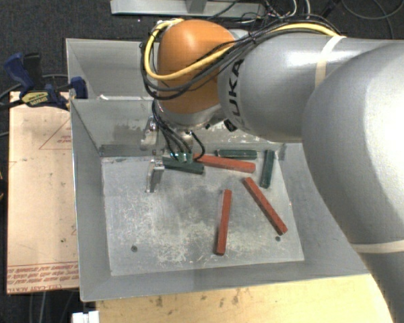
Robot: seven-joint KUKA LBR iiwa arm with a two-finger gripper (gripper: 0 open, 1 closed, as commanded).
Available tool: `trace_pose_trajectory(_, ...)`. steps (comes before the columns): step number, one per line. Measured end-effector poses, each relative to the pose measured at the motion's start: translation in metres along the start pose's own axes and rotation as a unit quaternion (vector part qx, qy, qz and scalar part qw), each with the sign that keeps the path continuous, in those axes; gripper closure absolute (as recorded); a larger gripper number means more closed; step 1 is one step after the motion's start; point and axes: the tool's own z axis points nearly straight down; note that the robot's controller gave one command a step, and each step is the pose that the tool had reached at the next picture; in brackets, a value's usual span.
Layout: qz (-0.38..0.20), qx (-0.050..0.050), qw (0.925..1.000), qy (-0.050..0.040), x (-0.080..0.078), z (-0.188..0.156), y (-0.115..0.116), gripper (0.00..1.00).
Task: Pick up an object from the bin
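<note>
At bin's (pixel 87 214) back-left floor: gripper (pixel 160 170) | dark green bar (pixel 188 167) just beside it | openness: cannot tell

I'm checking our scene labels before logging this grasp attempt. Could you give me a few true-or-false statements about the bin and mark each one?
1. Three red sticks lie on the floor of the bin. True.
2. The gripper is over the floor's lower right corner. False: it is over the upper left part of the floor.
3. A dark green stick lies right beside the gripper. True.
4. The red sticks are stacked on one another. False: they lie flat, spread over the floor's right half.
5. A second dark green stick lies toward the floor's right side. True.
</note>
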Motion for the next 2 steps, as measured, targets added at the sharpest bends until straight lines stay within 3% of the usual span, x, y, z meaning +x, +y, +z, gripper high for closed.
trace_pose_trajectory(1,0.001,-0.001,1.0000,-0.0037,-0.002,-0.005,-0.001,0.00)
trace_pose_trajectory(2,0.059,-0.001,0.9982,-0.0054,-0.008,0.042,-0.024,0.00)
